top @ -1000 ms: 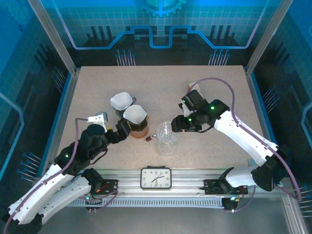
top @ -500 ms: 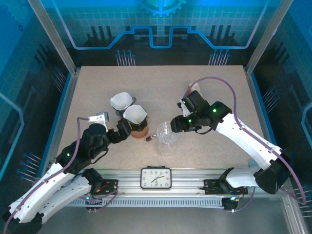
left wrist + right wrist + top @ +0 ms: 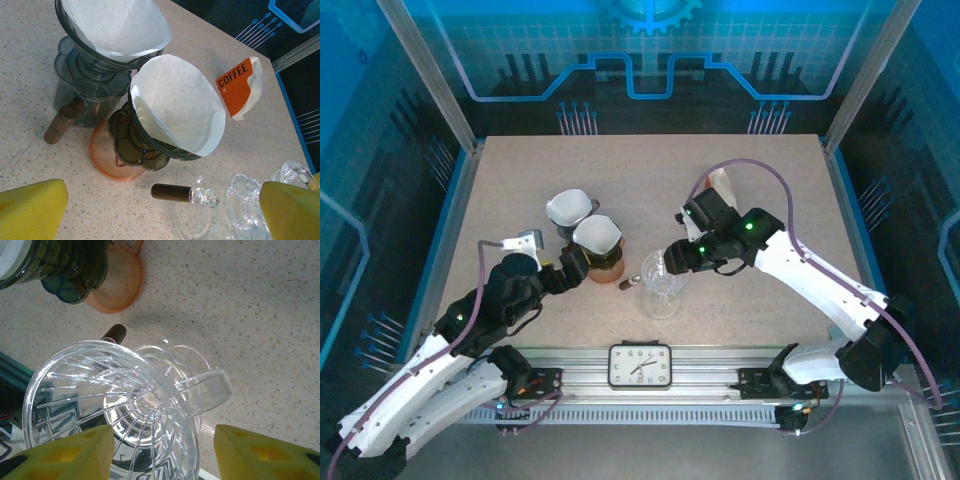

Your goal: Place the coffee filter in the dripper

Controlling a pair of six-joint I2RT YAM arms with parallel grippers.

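Glass is what sits under my right gripper (image 3: 165, 450): the clear dripper (image 3: 110, 395) stands at the near middle of the table (image 3: 770, 160). Its ribbed cone is bare inside, with no paper in it. I judge the task hardly begun for this dripper, since the placing itself is all left to do. My right jaws stand partly apart, their yellow fingers (image 3: 65, 450) on either side above the rim, gripping nothing that I can see. My left gripper (image 3: 160, 215) is spread as wide as it goes and is empty too, hanging just near of the other drippers. Two of those already carry paper. The grey dripper (image 3: 90, 80), farther back, holds one filter (image 3: 112, 25). The brown dripper (image 3: 137, 140), on its orange base (image 3: 107, 162) just beside the clear one, holds a second filter (image 3: 175, 100). So I still have to get hold of a filter, carry it over and seat it in the clear cone. I cannot tell whether it should come from one of those drippers or from the orange and white packet (image 3: 239, 86) marked COFFEE. That packet stands upright on the table, well beyond the brown dripper. Each filter is thin white paper opened into a wide cone. It looks faintly textured, with one side of its edge standing proud of the dripper's rim. It looks light and easy to crush. The clear dripper has a ring handle at its side and a dark stub sticking out low down.
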